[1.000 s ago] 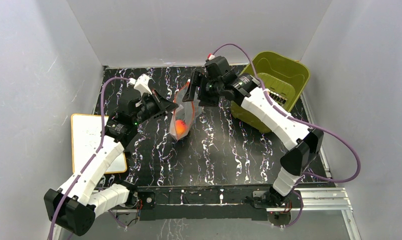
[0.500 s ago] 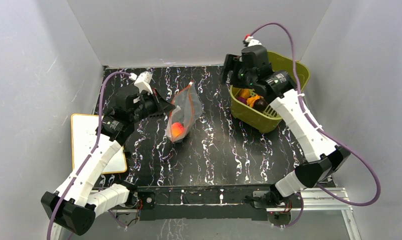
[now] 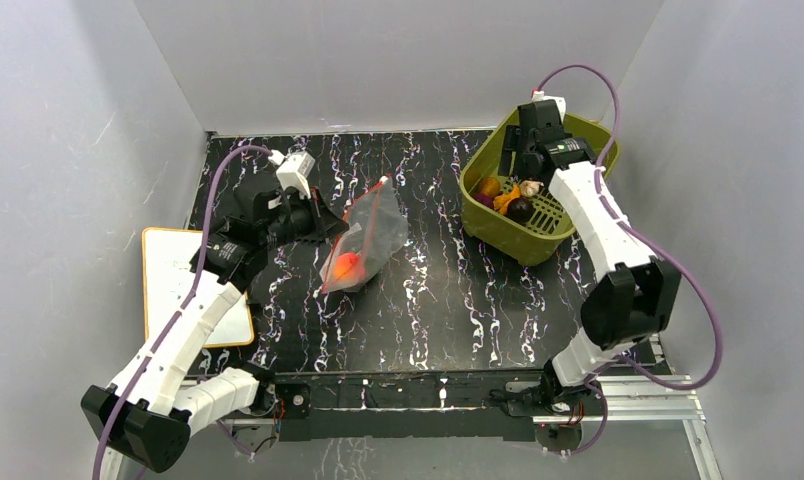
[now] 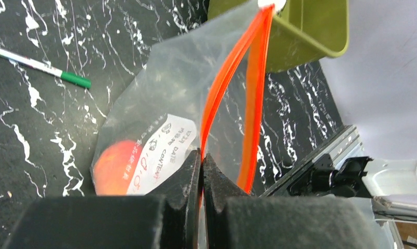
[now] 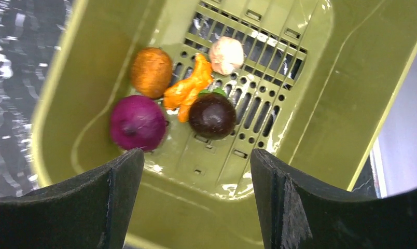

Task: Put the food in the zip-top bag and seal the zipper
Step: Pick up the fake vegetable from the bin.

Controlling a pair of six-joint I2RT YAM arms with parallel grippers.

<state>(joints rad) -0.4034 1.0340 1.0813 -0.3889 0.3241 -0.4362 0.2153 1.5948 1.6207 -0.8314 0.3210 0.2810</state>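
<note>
I see a clear, crinkly plastic zip-top bag (image 4: 160, 93), a glossy olive plastic basket (image 5: 351, 78), and a black marble-patterned, slightly shiny tabletop (image 3: 428, 300).

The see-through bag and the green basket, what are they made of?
The bag looks like thin, soft plastic film: clear, shiny and wrinkled, with the orange fruit showing through. Its zipper strip seems to be stiffer red-orange plastic. The basket looks like hard, glossy moulded plastic: neat slots in its floor, glare on its walls.
</note>
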